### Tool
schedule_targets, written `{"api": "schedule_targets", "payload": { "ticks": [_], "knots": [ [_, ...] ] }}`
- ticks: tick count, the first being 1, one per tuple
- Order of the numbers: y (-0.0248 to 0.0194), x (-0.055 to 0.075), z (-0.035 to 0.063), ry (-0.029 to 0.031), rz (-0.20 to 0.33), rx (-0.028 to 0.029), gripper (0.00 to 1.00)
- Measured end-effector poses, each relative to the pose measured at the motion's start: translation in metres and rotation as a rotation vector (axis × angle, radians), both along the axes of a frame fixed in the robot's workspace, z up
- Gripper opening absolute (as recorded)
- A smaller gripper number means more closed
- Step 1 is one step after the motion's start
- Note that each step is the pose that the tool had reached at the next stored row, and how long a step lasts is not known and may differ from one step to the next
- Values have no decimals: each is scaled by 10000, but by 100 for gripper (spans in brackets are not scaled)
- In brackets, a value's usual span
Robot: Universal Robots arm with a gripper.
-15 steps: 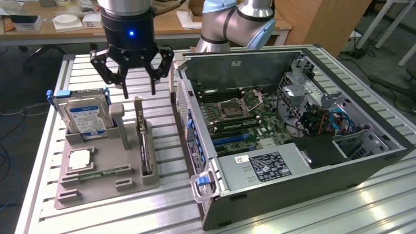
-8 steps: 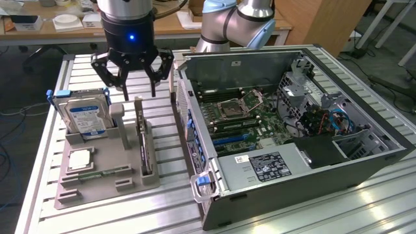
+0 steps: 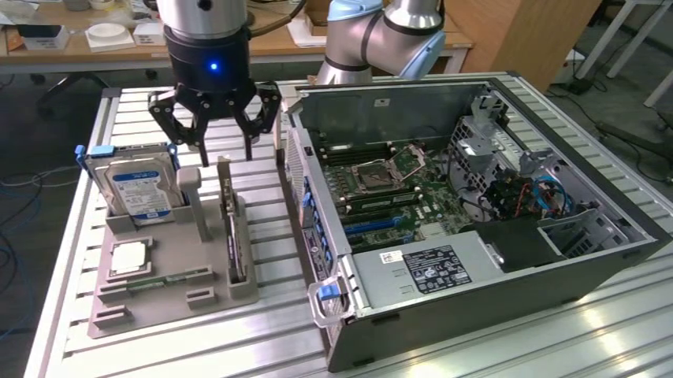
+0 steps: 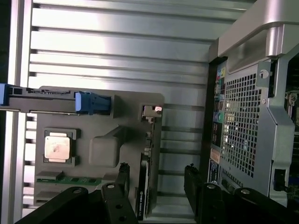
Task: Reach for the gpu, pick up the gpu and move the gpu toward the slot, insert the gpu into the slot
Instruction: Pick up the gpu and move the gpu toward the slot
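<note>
Ribbed silver metal table (image 3: 276,315) is carrying a grey plastic tray (image 3: 158,305); a thin dark rectangular gpu card (image 3: 233,236) is standing edgewise in this tray, with the black pincer (image 3: 223,150) hanging released above the tray.

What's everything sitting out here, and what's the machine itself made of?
gpu: one, dark, standing on edge in the holder, under the fingers
hard drive: one, silver with blue label, upright in the holder
processor chip: one, silver, flat in the holder
memory stick: one, green, flat beside the chip
holder: one, grey, on the table, at the exterior view's left of the case
computer case: one, black, lying open, green board inside
table: one, silver, slatted
robot arm: one, silver and black, above the holder
fingers: black, open, holding nothing, hovering over the gpu
</note>
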State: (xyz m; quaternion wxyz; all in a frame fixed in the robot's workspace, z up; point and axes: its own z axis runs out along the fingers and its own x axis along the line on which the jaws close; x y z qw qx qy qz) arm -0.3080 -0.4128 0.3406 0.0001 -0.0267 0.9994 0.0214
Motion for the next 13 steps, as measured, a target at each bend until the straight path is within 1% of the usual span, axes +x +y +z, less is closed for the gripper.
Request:
{"api": "schedule_targets", "payload": {
  "ticks": [2,6,11,13],
  "knots": [
    [-43,0,-6,1,12,1,59],
    [-110,-1,-21,2,14,-1,59],
    [-166,-1,-104,1,14,1,59],
    [-195,-2,-140,1,14,0,59]
  ]
}}
